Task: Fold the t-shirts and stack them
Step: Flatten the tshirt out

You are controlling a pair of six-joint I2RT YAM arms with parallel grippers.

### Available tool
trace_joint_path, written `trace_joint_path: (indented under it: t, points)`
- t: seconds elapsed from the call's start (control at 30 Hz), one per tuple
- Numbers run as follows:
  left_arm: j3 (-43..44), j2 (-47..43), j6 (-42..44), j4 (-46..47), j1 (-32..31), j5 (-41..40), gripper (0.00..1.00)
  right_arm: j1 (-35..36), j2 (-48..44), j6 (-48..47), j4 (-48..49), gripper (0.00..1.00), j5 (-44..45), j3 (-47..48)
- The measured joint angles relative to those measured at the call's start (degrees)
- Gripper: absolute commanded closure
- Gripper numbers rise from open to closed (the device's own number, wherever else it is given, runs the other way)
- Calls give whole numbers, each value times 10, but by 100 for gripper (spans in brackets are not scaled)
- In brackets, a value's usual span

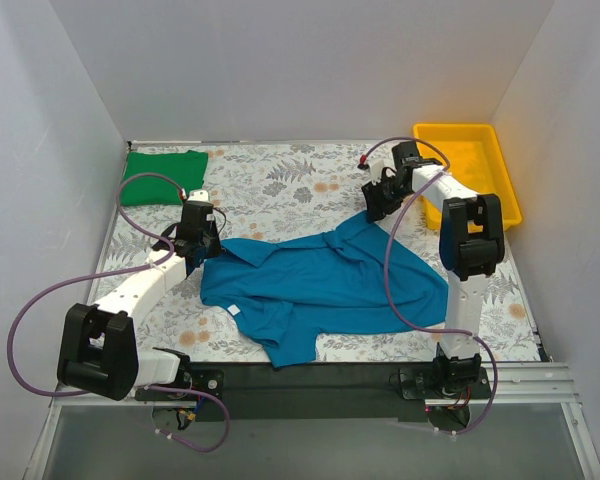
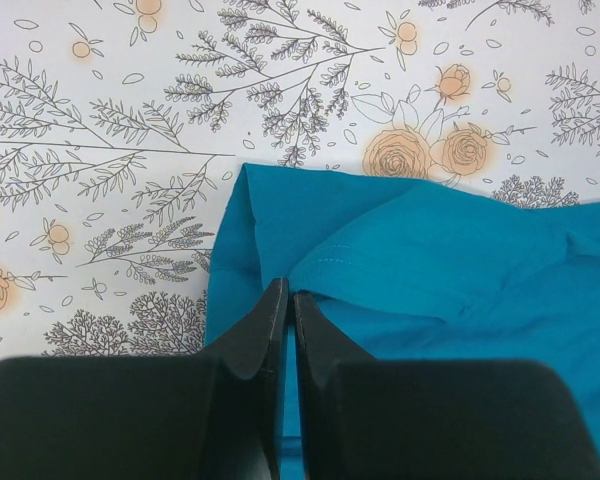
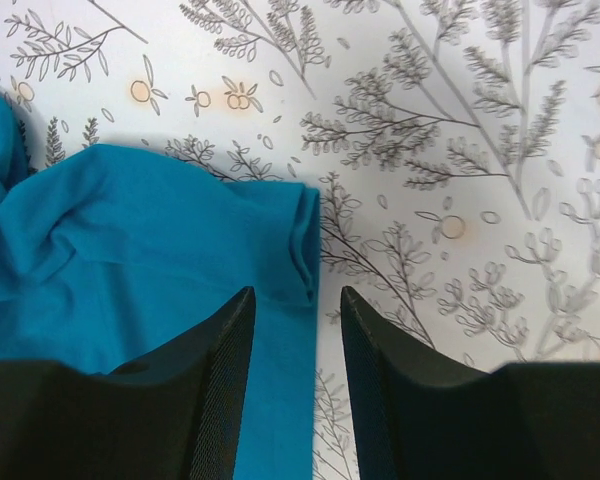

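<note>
Nearest the arm bases, the teal-blue t-shirt (image 1: pixel 320 285) lies rumpled and unfolded across the middle of the flower-printed tabletop (image 1: pixel 280 180), one part trailing toward the near edge. A small white label (image 1: pixel 235 310) shows on its near-left part; if anything is printed on it, it is too small to read, and I see no other writing or brand mark on the cloth. A little farther in, at the shirt's left edge, the left pincer (image 2: pixel 288 295) has its two dark fingers pressed together, their tips right at a fold of the teal cloth; whether any fabric is caught between them I cannot tell. Farther back on the right, the right pincer (image 3: pixel 295 295) sits over the shirt's far-right corner with its fingers apart, the doubled-over hem lying below the gap and nothing clamped. At the far-left corner of the tabletop the bright green t-shirt (image 1: pixel 163 177) rests folded into a flat rectangle, well apart from the teal one. Opposite it, at the far-right corner, stands the yellow tray (image 1: pixel 475 160), just behind the right arm.
</note>
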Motion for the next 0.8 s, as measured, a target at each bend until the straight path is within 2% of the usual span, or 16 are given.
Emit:
trace_joint_path:
  t: [0.23,0.33,0.43,0.47,0.5,0.67,0.8]
  points:
    - [0,0,-2,0,0,1,100,0,23,10,-11,59,-29,3]
    - [0,0,-2,0,1,1,100,0,23,12,-11,70,-33,3]
    - [0,0,-2,0,1,1,100,0,23,12,-11,87,-33,3]
    - [0,0,-2,0,1,1,100,0,23,12,-11,95,-32,4]
    - [0,0,-2,0,1,1,100,0,23,12,-11,99,-31,4]
    - [0,0,-4,0,1,3,100,0,14,10,-15,99,-21,4]
    - [1,-6,-9,-3,1,8,100,0,-45,7,-19,99,-16,-11]
